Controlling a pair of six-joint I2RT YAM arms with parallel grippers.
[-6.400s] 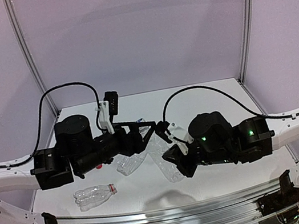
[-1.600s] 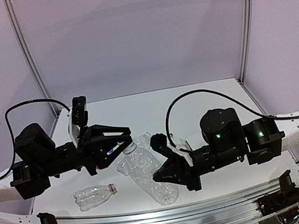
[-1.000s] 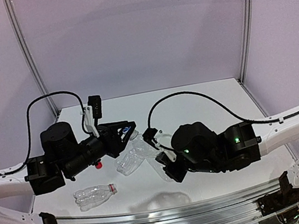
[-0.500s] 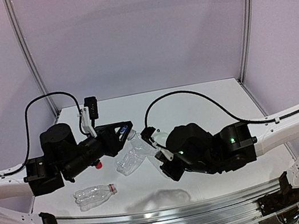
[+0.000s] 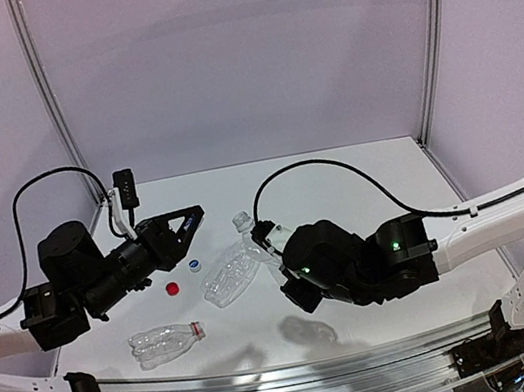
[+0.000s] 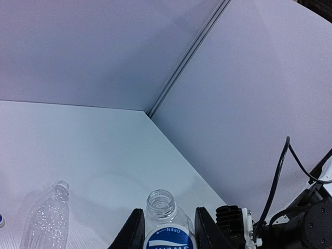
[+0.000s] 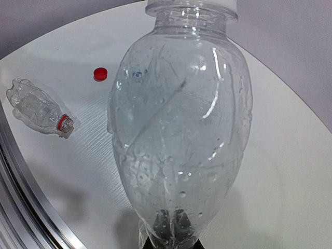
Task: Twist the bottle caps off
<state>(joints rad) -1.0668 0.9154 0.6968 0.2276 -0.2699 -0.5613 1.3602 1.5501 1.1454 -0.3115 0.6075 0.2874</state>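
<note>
Red cap (image 5: pixel 172 289) on white table (image 5: pixel 360 174) — lilac walls (image 5: pixel 238 58).

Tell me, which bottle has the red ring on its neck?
The lone bottle lying nearest the front rail. Its neck ring is red; the held bottle in the right gripper and the mid-table bottle show no red.

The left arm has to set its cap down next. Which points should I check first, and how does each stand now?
1. Held bottle uncapped: ok, its neck is open.
2. Left gripper shut on the blue-and-white cap: ok.
3. Right gripper shut on the bottle's base: ok.
4. Room on the table near the red cap and blue cap for the drop: ok.
5. Bottle with red neck ring uncapped: cannot tell.
</note>
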